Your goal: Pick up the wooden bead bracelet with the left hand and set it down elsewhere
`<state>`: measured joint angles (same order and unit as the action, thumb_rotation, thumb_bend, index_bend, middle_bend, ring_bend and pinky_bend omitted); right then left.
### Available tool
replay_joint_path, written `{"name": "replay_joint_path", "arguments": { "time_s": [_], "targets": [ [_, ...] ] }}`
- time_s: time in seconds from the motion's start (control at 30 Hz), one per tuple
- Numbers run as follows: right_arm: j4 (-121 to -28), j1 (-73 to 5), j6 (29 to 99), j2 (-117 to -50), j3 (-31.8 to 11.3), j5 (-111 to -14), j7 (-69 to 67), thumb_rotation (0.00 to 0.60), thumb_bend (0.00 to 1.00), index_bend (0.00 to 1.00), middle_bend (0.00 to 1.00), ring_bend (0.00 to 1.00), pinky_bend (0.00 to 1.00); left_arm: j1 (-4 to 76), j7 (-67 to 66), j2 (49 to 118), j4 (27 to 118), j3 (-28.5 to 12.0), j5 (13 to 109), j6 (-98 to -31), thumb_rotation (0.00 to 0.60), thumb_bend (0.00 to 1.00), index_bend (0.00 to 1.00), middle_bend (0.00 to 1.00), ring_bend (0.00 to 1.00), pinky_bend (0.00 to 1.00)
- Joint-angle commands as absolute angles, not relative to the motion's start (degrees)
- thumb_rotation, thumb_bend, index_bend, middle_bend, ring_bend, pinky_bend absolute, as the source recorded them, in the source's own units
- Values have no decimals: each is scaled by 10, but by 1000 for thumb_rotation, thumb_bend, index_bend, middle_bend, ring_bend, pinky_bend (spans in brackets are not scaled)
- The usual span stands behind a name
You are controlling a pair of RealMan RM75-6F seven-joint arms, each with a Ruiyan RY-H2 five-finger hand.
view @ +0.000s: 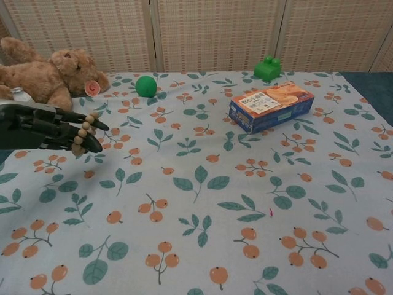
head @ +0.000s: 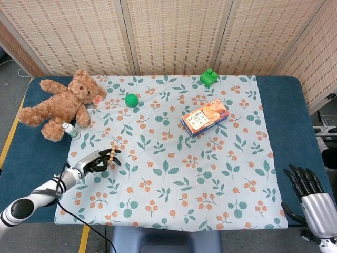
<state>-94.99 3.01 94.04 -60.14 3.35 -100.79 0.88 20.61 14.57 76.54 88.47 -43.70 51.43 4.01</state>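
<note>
While near cloth's left edge [head: 62,206], left hand [head: 93,161] grips bracelet [head: 111,153]

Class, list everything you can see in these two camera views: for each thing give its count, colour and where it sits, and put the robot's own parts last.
Teddy bear: one, brown, far left corner, lying partly on the cloth.
Small bottle: one, white with a green band, beside the bear's leg.
Ball: one, green, far side, right of the bear.
Toy block: one, green, far edge of the cloth.
Snack box: one, orange and blue, right of centre.
Tablecloth: one, white with leaf and orange print, over the blue table.
Wooden bead bracelet: one, tan, held in the left hand.
Left hand: one, black, near left side.
Right hand: one, black and silver, near right corner, holding nothing.
</note>
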Motion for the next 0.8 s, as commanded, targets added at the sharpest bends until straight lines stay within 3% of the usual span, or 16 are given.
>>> {"name": "replay_joint_path", "arguments": {
  "time_s": [0.03, 0.23, 0.53, 0.67, 0.8],
  "targets": [
    [-951, 29, 939, -602, 35, -1009, 10, 600, 204, 0, 0, 0, 0, 197, 104, 785, 900, -398, 563, -13, 600, 913, 145, 335, 176, 54],
    [-950, 30, 940, -600, 35, -1010, 8, 600, 204, 0, 0, 0, 0, 202, 58, 802, 901, -332, 641, -78, 600, 846, 141, 297, 168, 54],
    [-950, 31, 943, -598, 35, -1010, 4, 600, 204, 0, 0, 0, 0, 217, 13, 802, 913, -252, 766, -190, 600, 566, 87, 73, 20, 54],
    [-950, 31, 942, -598, 36, -1011, 4, 600, 203, 0, 0, 0, 0, 222, 8, 797, 919, -223, 801, -245, 600, 530, 85, 33, 0, 54],
    [-950, 31, 942, -598, 36, -1011, 5, 600, 204, 0, 0, 0, 0, 222, 6, 797, 922, -201, 833, -314, 600, 528, 94, 56, 27, 49]
  ]
}}
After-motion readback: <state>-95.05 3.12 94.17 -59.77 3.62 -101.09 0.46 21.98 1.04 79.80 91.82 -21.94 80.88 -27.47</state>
